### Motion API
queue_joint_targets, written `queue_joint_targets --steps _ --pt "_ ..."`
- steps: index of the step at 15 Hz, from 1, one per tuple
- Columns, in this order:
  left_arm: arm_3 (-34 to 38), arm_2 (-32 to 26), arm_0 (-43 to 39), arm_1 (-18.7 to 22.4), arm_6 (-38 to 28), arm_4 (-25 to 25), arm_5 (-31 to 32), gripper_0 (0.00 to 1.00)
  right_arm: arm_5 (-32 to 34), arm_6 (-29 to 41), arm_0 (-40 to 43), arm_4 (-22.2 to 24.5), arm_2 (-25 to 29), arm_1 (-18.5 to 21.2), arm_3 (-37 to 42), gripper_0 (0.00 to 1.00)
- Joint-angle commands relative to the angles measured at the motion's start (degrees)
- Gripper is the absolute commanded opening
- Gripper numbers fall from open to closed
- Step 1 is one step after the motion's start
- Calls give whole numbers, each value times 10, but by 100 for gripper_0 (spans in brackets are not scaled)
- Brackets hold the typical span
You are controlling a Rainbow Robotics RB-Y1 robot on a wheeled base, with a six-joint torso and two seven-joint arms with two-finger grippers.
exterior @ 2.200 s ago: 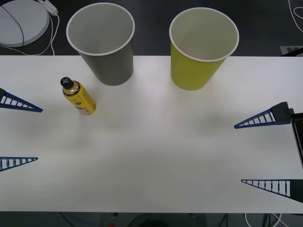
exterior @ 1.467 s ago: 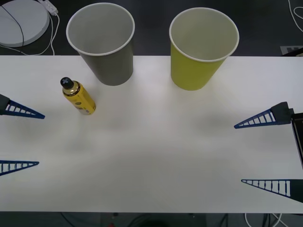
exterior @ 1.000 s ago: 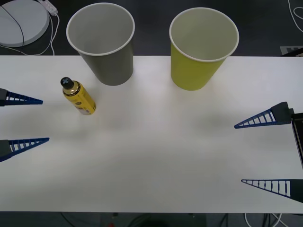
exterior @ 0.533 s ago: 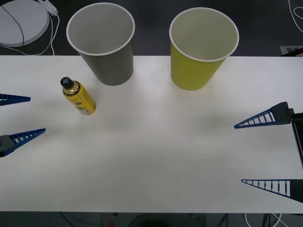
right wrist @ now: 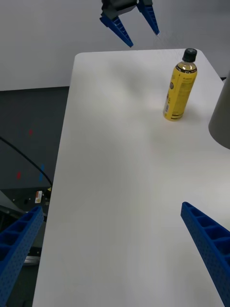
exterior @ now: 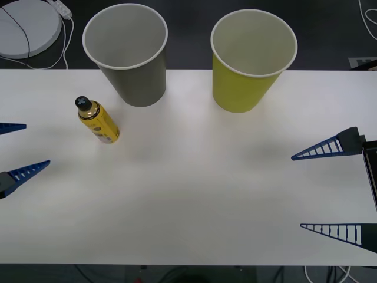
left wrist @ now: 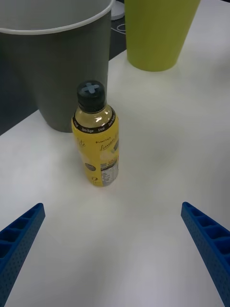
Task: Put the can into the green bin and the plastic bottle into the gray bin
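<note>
We see the plastic bottle (exterior: 98,121) standing on the tabletop (exterior: 194,188) at left, outside the gray bin (exterior: 126,53) and green bin (exterior: 252,59); left pincer (exterior: 15,150) and right pincer (exterior: 327,188) spread apart, empty; nothing binned yet.

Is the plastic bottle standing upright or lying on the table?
Upright. The plastic bottle stands on its base on the table, black cap on top, beside the gray bin.
</note>
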State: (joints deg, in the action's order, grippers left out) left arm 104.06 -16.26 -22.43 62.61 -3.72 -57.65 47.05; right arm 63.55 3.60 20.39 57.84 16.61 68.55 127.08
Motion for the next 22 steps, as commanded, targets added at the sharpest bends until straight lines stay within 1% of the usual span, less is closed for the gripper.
queue_joint_targets --steps 1,5,7,10,12,14,17,22 --pt "-3 0 -4 -19 15 -1 -3 100 0 0 0 0 0 0 0 100" --pt "-8 0 -4 -63 24 -10 -3 100 0 0 0 0 0 0 0 100" --pt "-15 -1 -2 -79 25 -18 -3 100 0 0 0 0 0 0 0 100" --pt "-48 21 22 -92 35 -18 -3 100 0 0 0 0 0 0 0 100" --pt "-78 39 45 -100 58 -11 -3 100 0 0 0 0 0 0 0 100" --pt "-111 60 68 -106 100 5 -3 100 0 0 0 0 0 0 0 100" --pt "-147 72 91 -123 154 15 -3 100 0 0 0 0 0 0 0 100" --pt "-166 73 104 -168 171 5 -3 100 0 0 0 0 0 0 0 100"
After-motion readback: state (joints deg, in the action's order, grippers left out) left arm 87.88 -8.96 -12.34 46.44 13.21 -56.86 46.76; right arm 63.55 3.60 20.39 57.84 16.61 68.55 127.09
